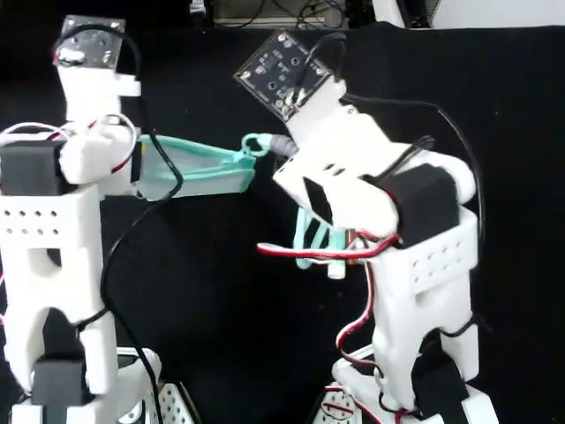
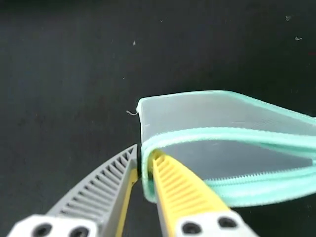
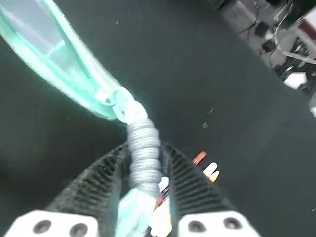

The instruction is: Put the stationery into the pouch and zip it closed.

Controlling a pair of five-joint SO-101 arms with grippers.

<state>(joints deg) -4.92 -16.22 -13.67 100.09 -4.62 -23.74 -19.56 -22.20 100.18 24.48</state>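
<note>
High view: pouch (image 1: 199, 168) is held off the table (image 1: 203, 291), its long axis running straight between the left arm (image 1: 53, 221) and the right arm (image 1: 353, 177). The pull tab (image 1: 281, 144) is at the right-arm end. What looks like the stationery (image 1: 316, 240) lies on the table under the right arm, outside the pouch.

Left wrist view: left gripper (image 2: 143, 155) is clamped on the pouch's end corner. The pouch body stretches away from it and the zip edges are parted, so the mouth is open.

Right wrist view: right gripper (image 3: 145, 148) is pinched on the grey corded pull tab. The pouch lies ahead and to the left of the fingers, with pen tips on the table below.

Judgement: closing the zip means running the tab along that axis toward the left gripper, but the stationery has to go in first.
</note>
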